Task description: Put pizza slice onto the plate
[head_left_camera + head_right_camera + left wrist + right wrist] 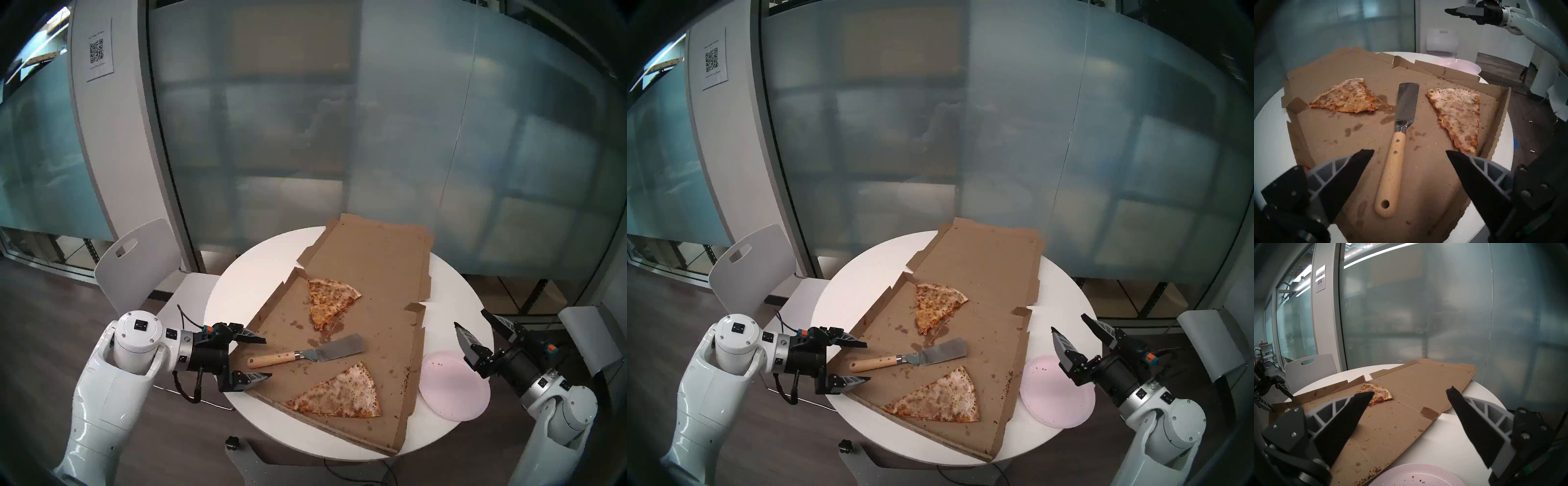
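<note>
The pizza slice (342, 393) with pale cheese lies near the front edge of the open cardboard box (373, 264); it also shows in the left wrist view (1459, 113). The pale pink plate (454, 390) sits on the white table right of the box, its rim over the table's edge. A spatula (305, 356) with a wooden handle lies in the box between the two slices. My left gripper (268, 358) is open, its jaws either side of the handle's end (1390, 178), apart from it. My right gripper (470, 320) is open and empty above the plate's far side.
A smaller, darker slice (327, 300) lies further back in the box. The box lid lies flat toward the glass wall. A white chair (135, 264) stands left of the round table (244, 281); another chair (587, 336) is at the right.
</note>
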Controlling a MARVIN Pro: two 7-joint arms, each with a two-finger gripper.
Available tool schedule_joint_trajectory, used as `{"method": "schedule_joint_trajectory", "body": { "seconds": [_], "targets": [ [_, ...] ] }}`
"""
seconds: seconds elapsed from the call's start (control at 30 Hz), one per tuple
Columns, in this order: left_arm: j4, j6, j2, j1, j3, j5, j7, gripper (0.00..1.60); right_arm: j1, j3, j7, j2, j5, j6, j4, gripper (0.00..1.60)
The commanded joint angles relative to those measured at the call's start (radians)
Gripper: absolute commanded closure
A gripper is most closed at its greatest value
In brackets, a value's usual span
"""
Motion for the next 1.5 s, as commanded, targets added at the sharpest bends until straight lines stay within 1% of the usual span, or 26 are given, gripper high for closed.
{"method": "schedule_joint_trajectory", "body": {
  "seconds": [0.0, 0.1, 0.13, 0.17, 0.23, 0.27, 0.4, 0.53, 0.73, 0.93, 1.0, 1.27, 1.47],
  "targets": [
    [0.031, -0.016, -0.006, -0.067, 0.025, 0.021, 0.015, 0.00, 0.002, 0.001, 0.002, -0.002, 0.007, 0.000, -0.016, 0.00],
    [0.055, -0.016, -0.009, -0.092, 0.039, 0.026, 0.011, 0.00, 0.002, 0.001, 0.002, -0.002, 0.006, 0.000, -0.016, 0.00],
    [0.063, -0.018, -0.011, -0.098, 0.042, 0.028, 0.013, 0.19, 0.002, 0.001, 0.002, -0.002, 0.006, 0.000, -0.016, 0.00],
    [0.071, -0.020, -0.012, -0.103, 0.046, 0.030, 0.014, 0.23, 0.002, 0.001, 0.002, -0.002, 0.006, 0.000, -0.016, 0.00],
    [0.080, -0.023, -0.015, -0.109, 0.049, 0.031, 0.015, 0.16, 0.002, 0.001, 0.002, -0.002, 0.006, 0.000, -0.016, 0.00],
    [0.083, -0.024, -0.016, -0.112, 0.050, 0.031, 0.014, 0.10, 0.002, 0.001, 0.002, -0.002, 0.006, 0.000, -0.016, 0.00],
    [0.099, -0.027, -0.020, -0.121, 0.062, 0.034, 0.013, 0.03, 0.002, 0.001, 0.002, -0.002, 0.007, 0.000, -0.016, 0.00],
    [0.118, -0.029, -0.018, -0.130, 0.081, 0.036, 0.001, 0.00, 0.002, 0.001, 0.002, -0.002, 0.007, 0.000, -0.016, 0.00],
    [0.140, -0.028, -0.020, -0.142, 0.095, 0.048, 0.006, 0.02, 0.002, 0.001, 0.002, -0.002, 0.007, 0.000, -0.016, 0.00],
    [0.168, -0.019, -0.015, -0.174, 0.117, 0.059, -0.005, 0.00, 0.002, 0.001, 0.002, -0.002, 0.007, 0.000, -0.016, 0.00],
    [0.187, -0.020, -0.019, -0.191, 0.131, 0.071, -0.001, 0.00, 0.002, 0.001, 0.002, -0.002, 0.006, 0.000, -0.016, 0.00],
    [0.220, -0.015, -0.026, -0.225, 0.155, 0.091, -0.006, 0.00, 0.002, 0.001, 0.002, -0.002, 0.006, 0.000, -0.016, 0.00],
    [0.228, -0.010, -0.031, -0.240, 0.164, 0.105, -0.011, 0.00, 0.002, 0.001, 0.002, -0.002, 0.006, 0.000, -0.016, 0.00]
  ]
}}
